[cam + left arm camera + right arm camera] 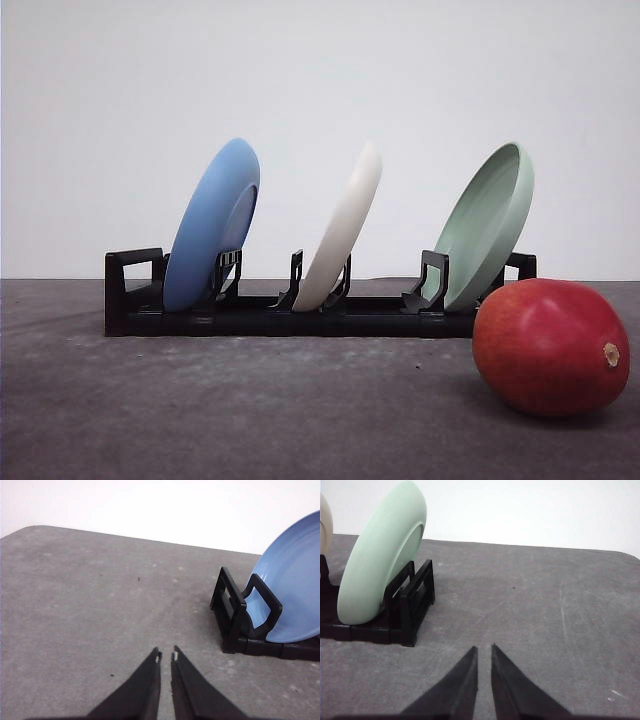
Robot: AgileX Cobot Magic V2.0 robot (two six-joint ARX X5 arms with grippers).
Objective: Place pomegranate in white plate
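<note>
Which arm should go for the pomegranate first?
Right, probably. The pomegranate lies at the table's right end, beside the pale green plate that the right tool faces. The left tool sits by the blue plate, farther away.

pomegranate [551, 346] right-front of plate rack [300, 310]

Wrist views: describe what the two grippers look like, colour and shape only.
The left gripper has two matte black fingers, flat-sided and tapering to narrow points, each tip carrying a tiny pale fleck. The right gripper looks the same: two smooth black wedge-shaped fingers narrowing to sharp tips. No cables, labels or markings are visible on either.
</note>
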